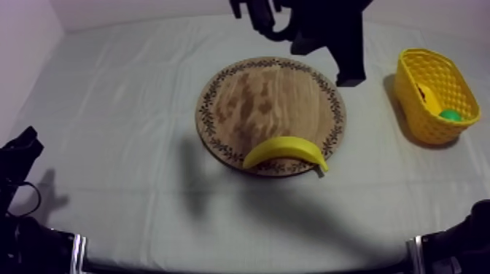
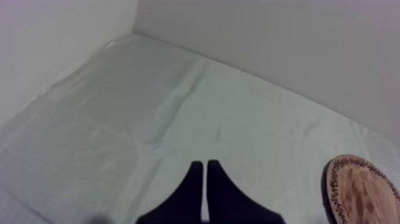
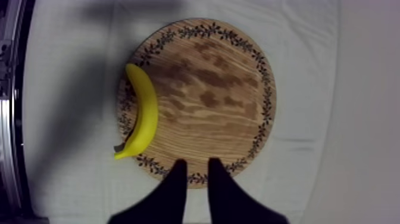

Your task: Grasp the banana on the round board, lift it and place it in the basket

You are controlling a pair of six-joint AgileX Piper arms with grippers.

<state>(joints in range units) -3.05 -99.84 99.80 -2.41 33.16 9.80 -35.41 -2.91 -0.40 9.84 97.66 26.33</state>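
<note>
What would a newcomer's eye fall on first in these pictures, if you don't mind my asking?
The bright banana lies on the near rim of the round wooden board at mid-table. Next come the yellow basket at the right, and my right gripper, open, hovering above the board.

No text, label, brand, number or sign can be read on any surface here. The one marking is the dark leaf-and-vine ornament running round the rim of the wooden board [image 1: 271,102], and it is pattern, not lettering.
</note>
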